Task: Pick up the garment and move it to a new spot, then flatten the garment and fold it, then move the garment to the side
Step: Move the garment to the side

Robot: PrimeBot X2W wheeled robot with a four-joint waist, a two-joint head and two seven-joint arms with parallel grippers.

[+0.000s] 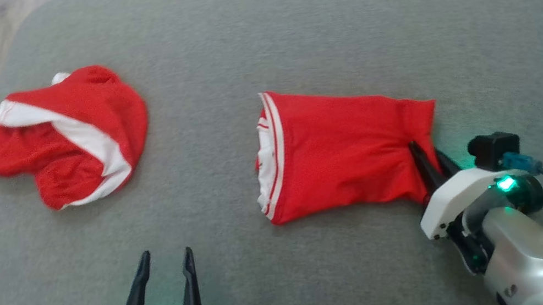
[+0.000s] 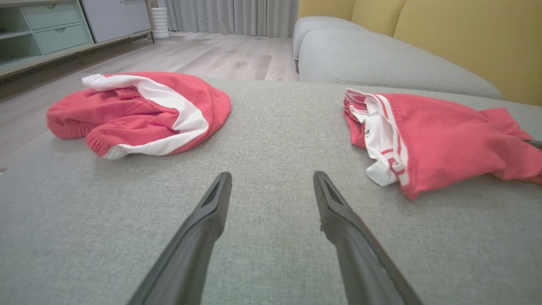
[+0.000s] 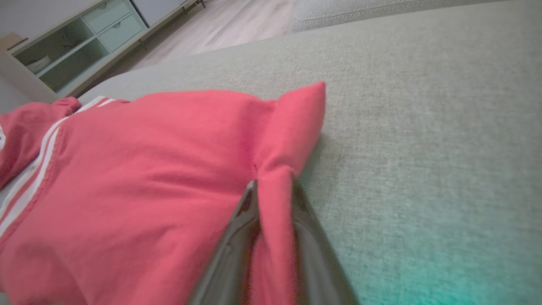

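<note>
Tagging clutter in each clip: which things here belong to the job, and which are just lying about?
In the job: garment, a fold pinched in the right claw; left claw, open above the cushion.
Lying about: other garment, crumpled to the left; cabinet; curtain.

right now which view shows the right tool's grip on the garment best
Right wrist view: a fold of the garment sits squeezed in the right tool, close up. Head view shows the tool at the garment's corner, smaller. Left wrist view catches a dark fingertip at its edge.
</note>
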